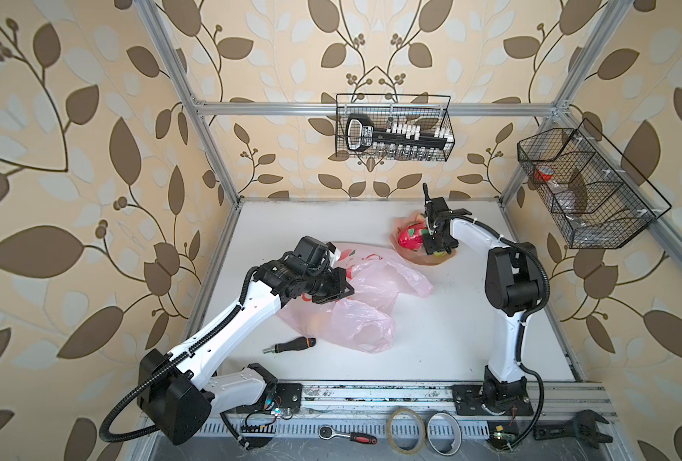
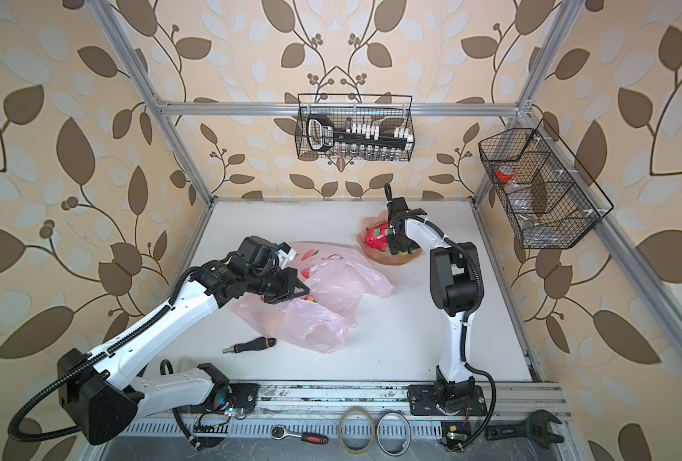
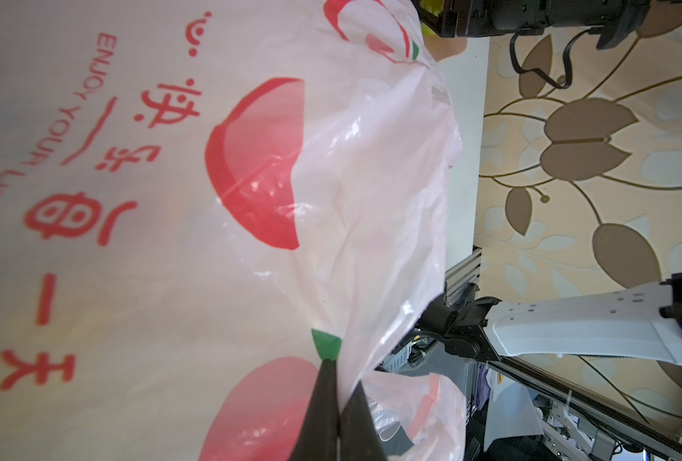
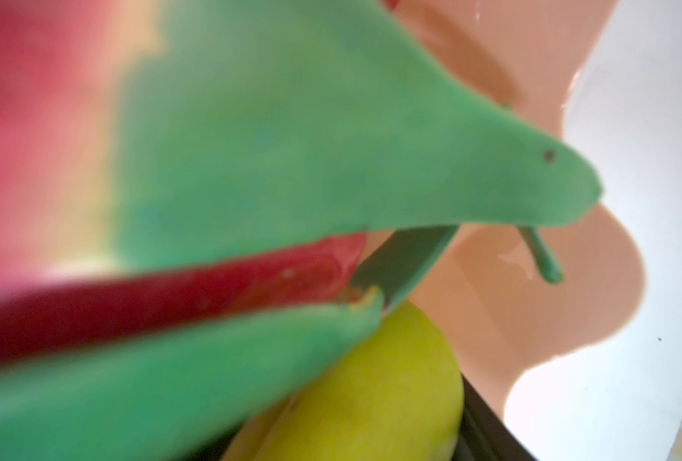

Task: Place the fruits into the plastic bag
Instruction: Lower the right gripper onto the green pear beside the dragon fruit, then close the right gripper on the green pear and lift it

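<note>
Mid-worktop: plastic bag (image 1: 371, 311), left gripper (image 3: 337, 415) pinched tight on its film; print reads "ENJOY YOUR LIFE". Far edge: dragon fruit (image 1: 409, 239) and blurred yellow-green fruit (image 4: 371, 399) on plate (image 1: 423, 261). Right gripper (image 1: 435, 247) over them, partly open.

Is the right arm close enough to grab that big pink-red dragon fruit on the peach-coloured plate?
Probably yes. The right gripper is right beside the pink-red dragon fruit with green scales on the peach-coloured scalloped plate, nothing lies between them, and the fruit fills its wrist view.
</note>
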Robot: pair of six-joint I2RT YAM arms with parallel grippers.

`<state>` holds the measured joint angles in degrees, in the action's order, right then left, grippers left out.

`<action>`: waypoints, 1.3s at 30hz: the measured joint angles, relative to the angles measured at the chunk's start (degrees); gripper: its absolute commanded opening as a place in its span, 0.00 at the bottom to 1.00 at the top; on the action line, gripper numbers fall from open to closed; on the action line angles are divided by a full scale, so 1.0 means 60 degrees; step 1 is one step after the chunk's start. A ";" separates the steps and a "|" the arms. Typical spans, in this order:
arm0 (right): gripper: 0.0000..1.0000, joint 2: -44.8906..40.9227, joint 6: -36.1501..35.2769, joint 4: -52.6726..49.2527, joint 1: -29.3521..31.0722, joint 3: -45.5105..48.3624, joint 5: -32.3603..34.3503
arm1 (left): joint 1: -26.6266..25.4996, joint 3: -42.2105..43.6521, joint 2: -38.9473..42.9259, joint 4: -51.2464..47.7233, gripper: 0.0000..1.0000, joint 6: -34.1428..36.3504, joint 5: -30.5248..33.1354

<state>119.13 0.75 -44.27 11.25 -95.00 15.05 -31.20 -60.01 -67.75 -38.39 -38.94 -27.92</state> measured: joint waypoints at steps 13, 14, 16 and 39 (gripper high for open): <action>0.49 -0.1989 0.0299 0.0426 0.0000 0.0772 -0.0113 | 0.0000 0.0000 0.0018 0.0007 0.00 0.0004 -0.0004; 0.49 -0.2171 0.0368 0.0448 0.0000 0.0889 -0.0168 | 0.0000 0.0000 0.0018 0.0011 0.00 0.0004 -0.0004; 0.49 -0.2546 0.0481 0.0525 0.0000 0.1133 -0.0313 | 0.0000 0.0000 0.0022 0.0011 0.00 0.0004 -0.0004; 0.48 -0.4925 0.1410 0.0867 0.0044 0.3060 -0.1490 | 0.0000 0.0040 0.0036 0.0015 0.00 0.0004 -0.0015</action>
<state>89.58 9.21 -39.07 11.51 -76.64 6.11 -31.20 -59.77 -67.53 -38.30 -38.92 -28.01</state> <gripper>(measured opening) 0.573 0.055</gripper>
